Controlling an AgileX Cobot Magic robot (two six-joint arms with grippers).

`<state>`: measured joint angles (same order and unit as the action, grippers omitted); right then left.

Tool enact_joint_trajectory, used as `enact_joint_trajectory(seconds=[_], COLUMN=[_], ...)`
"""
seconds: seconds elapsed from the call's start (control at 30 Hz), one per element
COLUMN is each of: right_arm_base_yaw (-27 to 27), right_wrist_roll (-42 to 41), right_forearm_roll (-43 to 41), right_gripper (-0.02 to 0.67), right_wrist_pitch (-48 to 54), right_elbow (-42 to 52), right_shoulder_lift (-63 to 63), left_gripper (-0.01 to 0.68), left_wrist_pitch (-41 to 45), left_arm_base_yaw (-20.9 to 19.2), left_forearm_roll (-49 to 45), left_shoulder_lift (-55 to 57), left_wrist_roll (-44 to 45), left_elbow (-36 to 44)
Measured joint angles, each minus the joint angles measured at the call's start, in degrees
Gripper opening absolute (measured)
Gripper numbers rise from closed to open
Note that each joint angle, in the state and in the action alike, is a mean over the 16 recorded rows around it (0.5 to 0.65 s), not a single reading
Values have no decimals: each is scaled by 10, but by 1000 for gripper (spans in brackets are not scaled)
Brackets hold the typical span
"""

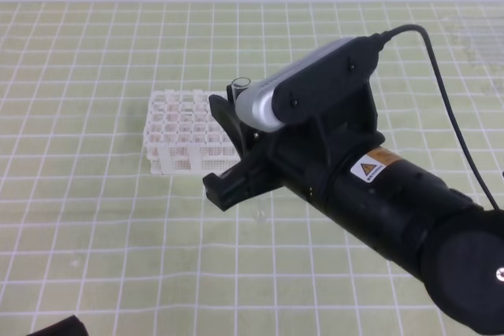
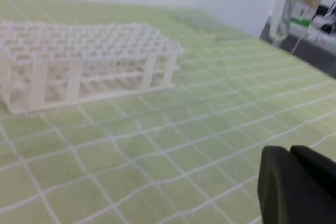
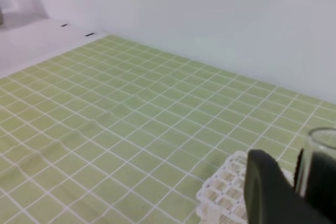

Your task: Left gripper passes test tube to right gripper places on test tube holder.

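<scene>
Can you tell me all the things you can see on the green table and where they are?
test tube holder: one, white lattice, on the mat left of centre in the high view.
test tube: one, clear glass, upright between the right gripper's fingers, in front of the holder.
mat: one, green with white grid lines, covering the table.
wall: one, plain white, behind the mat.
right gripper: one, black, with a silver-grey camera block, shut on the test tube.
left gripper: one, black, shut and holding nothing, low over the mat away from the holder.
</scene>
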<state>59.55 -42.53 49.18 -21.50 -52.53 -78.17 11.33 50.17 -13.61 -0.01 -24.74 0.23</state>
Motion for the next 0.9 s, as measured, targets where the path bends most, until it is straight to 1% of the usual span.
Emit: enact_joint_trajectory(seconds=[0.17, 0.37, 0.5, 0.57, 0.7, 0.9], right_arm_base_yaw=[0, -3, -17, -29, -59, -105], right_wrist_roll=[0, 0, 23, 55, 151, 306], right_forearm_roll=[-5, -21, -54, -88, -185, -342], right_gripper=[87, 87, 87, 87, 87, 87], right_wrist_pitch=[8, 30, 45, 48, 35, -40], right_elbow=[0, 0, 0, 0, 0, -3], right_shoulder_lift=[0, 1, 4, 5, 1, -28], left_gripper=[0, 0, 0, 0, 0, 0], left_wrist_pitch=[23, 29, 30, 30, 31, 34], left_arm_base_yaw=[0, 0, 0, 0, 0, 0], left_forearm_roll=[0, -1, -1, -1, -1, -1], left_shoulder_lift=[0, 1, 1, 2, 1, 0], left_wrist_roll=[0, 0, -1, -1, -1, -1], left_elbow=[0, 1, 1, 2, 2, 0])
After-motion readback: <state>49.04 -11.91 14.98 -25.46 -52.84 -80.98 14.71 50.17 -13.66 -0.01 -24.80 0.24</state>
